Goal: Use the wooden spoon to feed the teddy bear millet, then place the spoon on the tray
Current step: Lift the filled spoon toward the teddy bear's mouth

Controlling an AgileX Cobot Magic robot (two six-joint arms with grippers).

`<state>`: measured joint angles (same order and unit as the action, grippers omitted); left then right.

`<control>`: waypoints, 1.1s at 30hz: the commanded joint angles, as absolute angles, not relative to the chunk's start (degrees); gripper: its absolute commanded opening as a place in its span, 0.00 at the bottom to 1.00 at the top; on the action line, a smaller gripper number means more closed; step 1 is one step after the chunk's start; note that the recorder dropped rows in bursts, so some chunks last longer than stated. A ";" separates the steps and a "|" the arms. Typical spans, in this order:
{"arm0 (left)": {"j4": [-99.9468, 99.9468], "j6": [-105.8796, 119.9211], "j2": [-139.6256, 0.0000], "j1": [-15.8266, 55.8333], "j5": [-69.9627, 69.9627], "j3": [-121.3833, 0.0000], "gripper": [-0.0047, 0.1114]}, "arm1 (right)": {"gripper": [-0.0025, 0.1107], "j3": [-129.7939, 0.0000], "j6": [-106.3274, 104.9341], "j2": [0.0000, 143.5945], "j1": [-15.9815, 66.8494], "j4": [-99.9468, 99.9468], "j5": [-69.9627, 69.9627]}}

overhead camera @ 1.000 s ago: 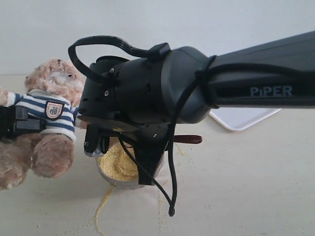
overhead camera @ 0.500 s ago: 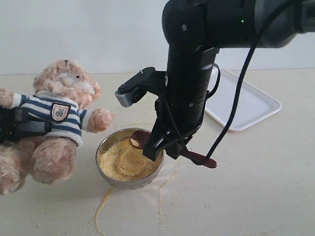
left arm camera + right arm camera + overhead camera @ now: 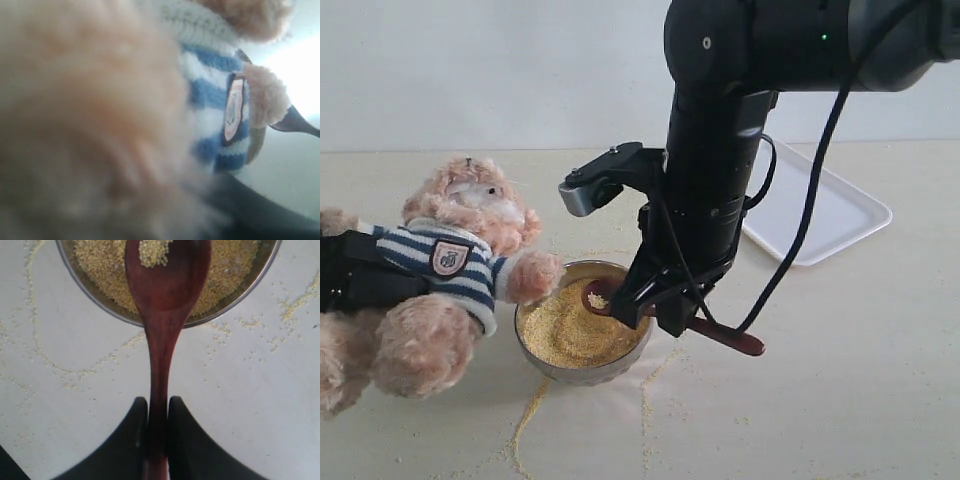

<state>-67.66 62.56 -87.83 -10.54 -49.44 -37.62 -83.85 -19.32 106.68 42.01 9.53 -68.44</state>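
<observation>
The teddy bear (image 3: 450, 265) leans toward the metal bowl (image 3: 545, 362), one paw over its rim. My left gripper (image 3: 355, 282) is shut on the bear's striped torso. In the left wrist view blurred fur fills the frame, and the bear's striped shirt (image 3: 212, 107) shows its badge. My right gripper (image 3: 655, 300) is shut on the wooden spoon (image 3: 720, 335), fingers (image 3: 136, 432) pinching the handle. The spoon's bowl (image 3: 165, 285) hovers over the millet (image 3: 95, 265) with a small clump of grains in it. The white tray (image 3: 825, 215) lies at the back right.
Loose millet trails (image 3: 530, 410) run across the table in front of the bowl and around it (image 3: 50, 365). The right arm (image 3: 720, 150) stands upright between the bowl and the tray. A pale wall closes the back.
The right arm swung from blocking the camera to upright over the bowl, spoon now carrying grains. The bear has shifted right and down toward the bowl, paw reaching its rim.
</observation>
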 commanded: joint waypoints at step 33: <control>-70.04 58.72 -87.41 -10.17 -59.72 -32.80 0.08 | 0.02 -85.84 -14.88 101.85 42.14 2.76 -68.68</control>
<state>-68.26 59.03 -87.73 -10.54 -58.91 -33.02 -84.36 -15.88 102.63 42.01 3.17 -69.05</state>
